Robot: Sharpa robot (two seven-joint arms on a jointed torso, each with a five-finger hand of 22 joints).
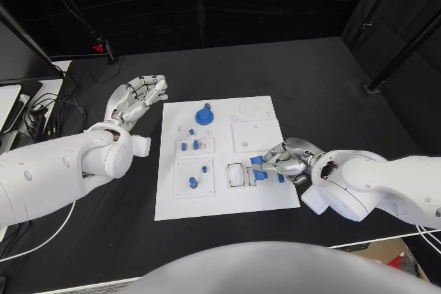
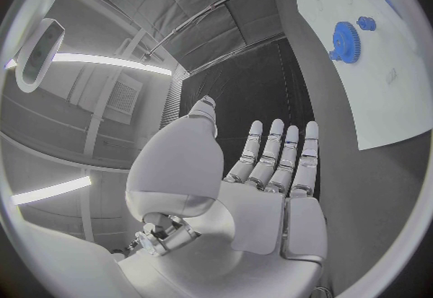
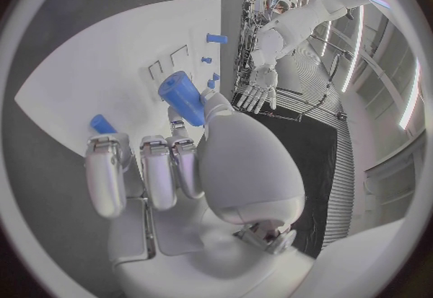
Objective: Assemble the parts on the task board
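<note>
The white task board (image 1: 225,198) lies in the middle of the black table. A blue gear (image 1: 204,117) sits near its far edge, and small blue parts (image 1: 188,145) (image 1: 193,182) stand in the square recesses on its left half. My right hand (image 1: 287,160) hovers low over the board's right side and pinches a blue cylinder (image 3: 183,97) between thumb and finger; the same cylinder (image 1: 260,175) sits just above a slot. Another blue part (image 3: 102,124) lies by the other fingertips. My left hand (image 1: 137,96) holds nothing, fingers straight and spread, off the board's far-left corner; the left hand (image 2: 266,168) faces the gear (image 2: 346,42).
Cables and equipment (image 1: 35,112) lie at the table's left edge. A black stand (image 1: 103,48) rises at the back left, and a black pole (image 1: 390,67) crosses the far right. Bare black table surrounds the board.
</note>
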